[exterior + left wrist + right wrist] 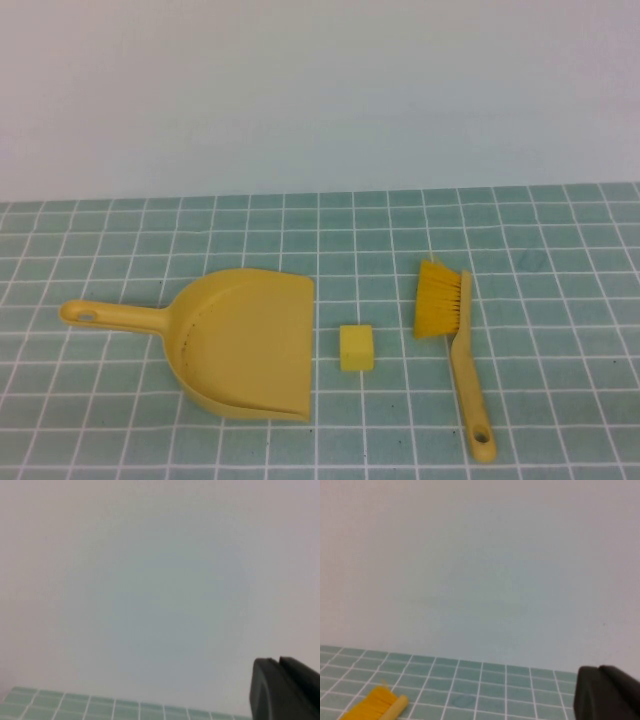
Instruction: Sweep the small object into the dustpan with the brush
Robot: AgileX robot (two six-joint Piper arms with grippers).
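Note:
A yellow dustpan [245, 340] lies flat on the tiled table, left of centre, its handle pointing left and its open mouth facing right. A small yellow cube [356, 347] sits just right of the mouth. A yellow brush [455, 340] lies right of the cube, bristles toward the back and facing the cube, handle toward the front edge; its bristles also show in the right wrist view [372, 705]. Neither arm shows in the high view. My left gripper [277, 661] is raised, shut and empty, facing the back wall. My right gripper [598, 669] is raised, shut and empty, back from the brush.
The table [560, 230] is covered in green tiles with white grout. A plain pale wall [320, 90] stands behind it.

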